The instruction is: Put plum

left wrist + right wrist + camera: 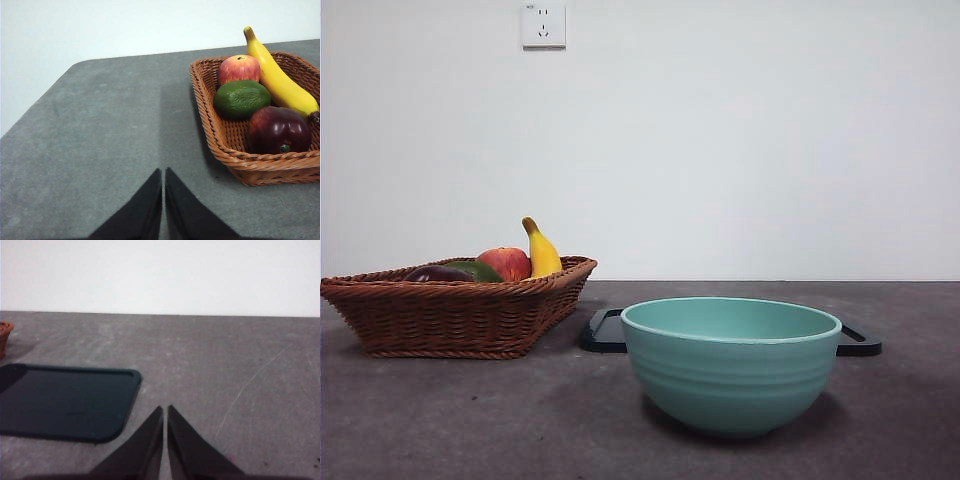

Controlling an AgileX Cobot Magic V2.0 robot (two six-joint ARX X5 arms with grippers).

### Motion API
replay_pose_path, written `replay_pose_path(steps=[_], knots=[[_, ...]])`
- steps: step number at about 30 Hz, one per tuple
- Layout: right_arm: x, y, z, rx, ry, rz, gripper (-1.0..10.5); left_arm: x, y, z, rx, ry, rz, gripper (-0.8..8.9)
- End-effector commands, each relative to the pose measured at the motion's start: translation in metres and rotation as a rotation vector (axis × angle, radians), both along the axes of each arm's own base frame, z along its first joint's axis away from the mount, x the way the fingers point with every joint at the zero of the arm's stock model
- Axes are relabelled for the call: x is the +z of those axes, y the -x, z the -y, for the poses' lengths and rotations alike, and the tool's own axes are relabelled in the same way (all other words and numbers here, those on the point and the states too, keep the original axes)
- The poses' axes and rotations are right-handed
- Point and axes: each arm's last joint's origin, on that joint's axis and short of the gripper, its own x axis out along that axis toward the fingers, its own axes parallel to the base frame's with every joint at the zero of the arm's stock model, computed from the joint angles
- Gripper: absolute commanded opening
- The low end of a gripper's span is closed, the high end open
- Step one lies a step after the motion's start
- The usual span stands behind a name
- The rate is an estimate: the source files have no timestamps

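Both claws sit clenched above bare bench: our left claw (163, 172) has its jaws pressed together just short of the wicker basket (225, 145), and our right claw (165, 410) is likewise clenched, grasping nothing, near the corner of a dark tray (70, 400).

From the front we see neither arm. Nearest stands a teal bowl (731, 365) on the grey bench (470, 420). Just behind it lies the dark tray (603, 333), its ends showing on either side of the bowl. Beside the tray, further back, sits the basket (450, 310).

Inside the basket the plum (279, 130) lies at the end nearest our left claw, glossy and dark maroon. Touching it beyond is a dark green oval fruit (242, 99), then a red-orange apple (239, 68). A banana (277, 80) runs alongside all three.
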Motion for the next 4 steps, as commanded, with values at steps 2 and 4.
replay_pose_path(steps=[2,4], knots=[[-0.008,0.0007,-0.0006,0.002,-0.007,-0.071,0.1,-0.0075,-0.0007,-0.0004,0.007,0.01,-0.027,0.09],[-0.0106,0.0011,-0.0005,0.0,-0.006,-0.099,0.1,-0.0075,-0.0007,-0.0004,0.007,0.01,-0.027,0.09]])
